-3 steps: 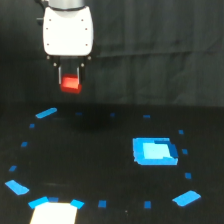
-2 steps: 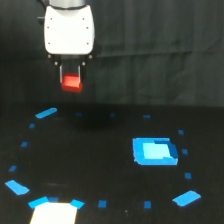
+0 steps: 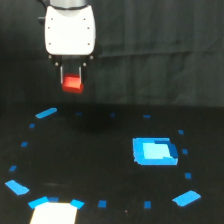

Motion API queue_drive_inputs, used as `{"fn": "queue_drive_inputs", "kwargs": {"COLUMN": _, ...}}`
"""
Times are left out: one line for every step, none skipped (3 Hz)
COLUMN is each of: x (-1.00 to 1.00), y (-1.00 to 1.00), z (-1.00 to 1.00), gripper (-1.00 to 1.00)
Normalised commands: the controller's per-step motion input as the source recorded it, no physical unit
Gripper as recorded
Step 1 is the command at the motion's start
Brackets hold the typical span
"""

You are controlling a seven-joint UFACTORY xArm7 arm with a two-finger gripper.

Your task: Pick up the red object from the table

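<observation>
The red object point(image 3: 73, 83) is a small bright red-orange block held up in the air, well above the black table point(image 3: 100, 165). My gripper point(image 3: 71, 80) hangs from the white arm body at the upper left of the exterior view and is shut on the block. Its dark fingers point(image 3: 62, 76) flank the block on both sides. The block's top is hidden between the fingers.
A large bright blue patch point(image 3: 154, 151) lies on the table at the exterior view's right. Small blue tape squares ring the table. A white patch with blue corners point(image 3: 54, 212) sits at the front left. A black curtain hangs behind.
The gripper and the red block have drifted a little toward the exterior view's right. Nothing on the table has shifted.
</observation>
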Motion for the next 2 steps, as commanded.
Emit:
{"fn": "queue_drive_inputs", "kwargs": {"x": 0.14, "y": -0.02, "z": -0.36, "gripper": -1.00}}
{"fn": "queue_drive_inputs", "kwargs": {"x": -0.03, "y": -0.34, "z": 1.00, "gripper": -1.00}}
